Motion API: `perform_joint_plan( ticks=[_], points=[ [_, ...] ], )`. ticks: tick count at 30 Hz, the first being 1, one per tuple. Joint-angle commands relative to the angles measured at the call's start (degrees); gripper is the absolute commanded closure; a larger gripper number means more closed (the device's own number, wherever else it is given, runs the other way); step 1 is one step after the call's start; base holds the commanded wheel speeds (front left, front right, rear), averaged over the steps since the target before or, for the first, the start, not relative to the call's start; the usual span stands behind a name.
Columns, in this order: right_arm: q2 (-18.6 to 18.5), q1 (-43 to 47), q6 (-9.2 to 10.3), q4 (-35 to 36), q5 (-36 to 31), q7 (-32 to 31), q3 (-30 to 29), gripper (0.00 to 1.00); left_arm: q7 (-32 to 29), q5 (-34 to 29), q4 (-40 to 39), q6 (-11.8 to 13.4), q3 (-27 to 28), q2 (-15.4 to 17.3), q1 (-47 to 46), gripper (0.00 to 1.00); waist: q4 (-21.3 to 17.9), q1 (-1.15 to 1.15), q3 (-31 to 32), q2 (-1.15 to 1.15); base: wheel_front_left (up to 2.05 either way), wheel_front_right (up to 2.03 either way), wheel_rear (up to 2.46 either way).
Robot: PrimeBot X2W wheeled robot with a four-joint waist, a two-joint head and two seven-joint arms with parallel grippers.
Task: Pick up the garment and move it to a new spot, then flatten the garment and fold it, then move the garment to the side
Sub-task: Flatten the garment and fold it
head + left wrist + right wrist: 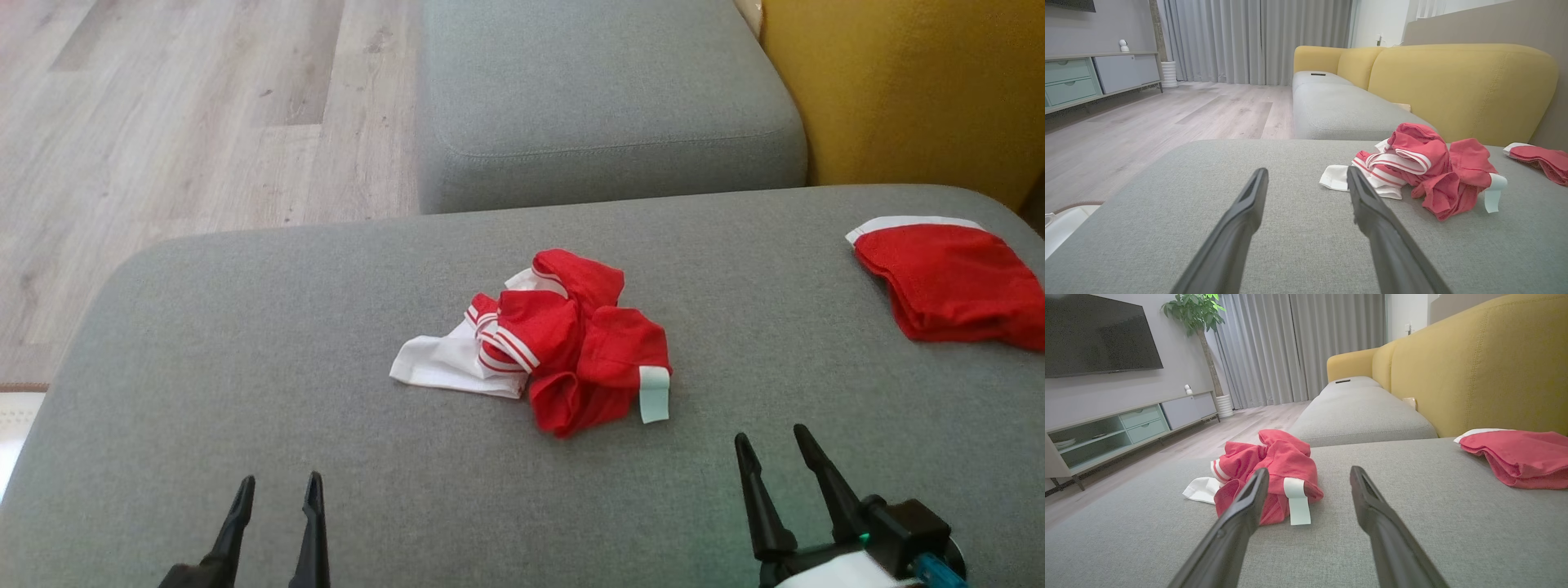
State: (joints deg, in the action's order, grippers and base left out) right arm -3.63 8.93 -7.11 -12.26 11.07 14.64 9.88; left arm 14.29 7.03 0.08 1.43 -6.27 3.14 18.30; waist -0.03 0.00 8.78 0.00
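1. Floor (204, 106): pale wood planks at the upper left, beyond the seat edge.
2. Left gripper (281, 482): located at the lower left, over the seat (245, 327). Jaws are released, with nothing between the fingers. It is well apart from the garment.
3. Seat: wide grey fabric surface. It bears both cloth items.
4. Garment (555, 343): crumpled heap near the centre of the seat, beyond both grippers and between their lines. The bulk is red. A white part lies flat on its left side. Red-and-white striped bands run through the middle.
5. Tag (654, 394): pale rectangular strip at the lower right edge of the garment, lying on the seat.
6. Far cushion (604, 98): grey, set behind the seat, beyond the garment.
7. Right gripper (771, 437): located at the lower right, over the seat. Jaws are released and empty. It is near the tag side of the garment but apart from it.
8. Red cloth (955, 282): flat, with a white edge on its far side. It lies at the right end of the seat, well apart from the garment.
9. Backrest (898, 82): yellow, at the upper right, behind the red cloth.
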Motion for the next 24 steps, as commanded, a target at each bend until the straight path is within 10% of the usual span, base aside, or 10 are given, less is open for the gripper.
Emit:
perform_joint_plan(
  ticks=[1,24],
  points=[
    [0.2,-2.3,-0.37,1.5,-0.5,0.4,1.2,0.0,0.7,-0.6,-1.7,0.0,2.2,-0.3,-2.6,0.0,0.0,0.0,0.0,0.0,0.0,0.0,0.0],
    [0.3,-2.2,-0.37,2.7,-0.6,0.4,0.8,0.0,0.7,-2.0,-0.7,-0.8,1.8,-0.3,-3.8,0.0,0.6,0.0,-2.1,0.0,0.0,0.0,0.0]
  ],
)
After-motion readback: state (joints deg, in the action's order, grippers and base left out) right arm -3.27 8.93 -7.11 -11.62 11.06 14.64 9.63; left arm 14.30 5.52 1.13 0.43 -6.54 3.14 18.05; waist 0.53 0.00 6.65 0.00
